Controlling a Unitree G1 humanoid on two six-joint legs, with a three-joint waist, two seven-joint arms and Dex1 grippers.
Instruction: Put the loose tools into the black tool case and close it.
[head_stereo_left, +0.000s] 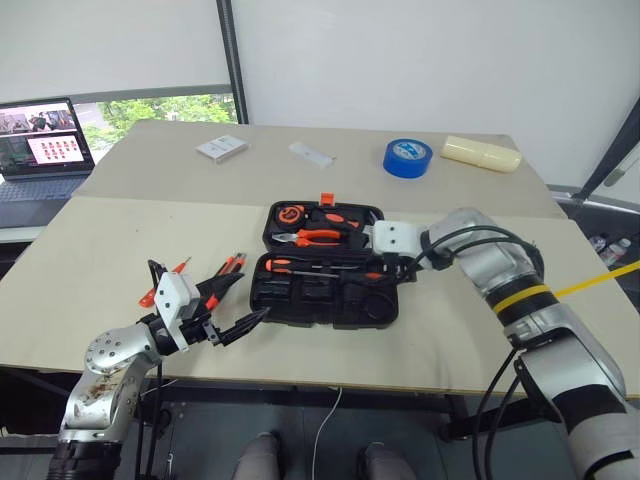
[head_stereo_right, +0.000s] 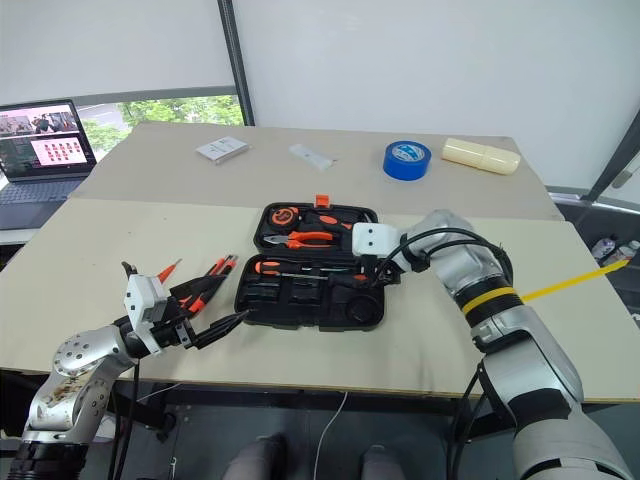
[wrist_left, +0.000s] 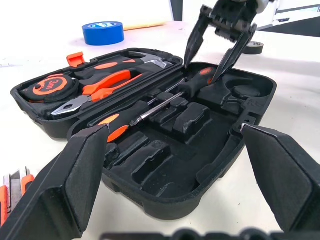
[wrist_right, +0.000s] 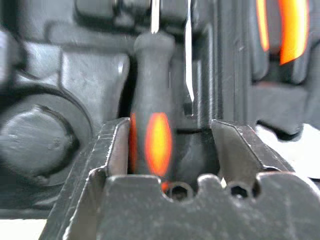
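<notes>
While case lies open, right gripper, jaws apart, straddles slotted screwdriver; left gripper spread empty; tools still loose.

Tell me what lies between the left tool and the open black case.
Nothing separates the left tool from the black tool case in the left eye view; the loose tools lie off to the side.

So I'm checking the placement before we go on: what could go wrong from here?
The right gripper stands open astride the screwdriver it set into the black tool case; lifting off, a finger could catch the handle and pull it from its slot. Loose tools lie close under the left gripper, which may knock them away.
</notes>
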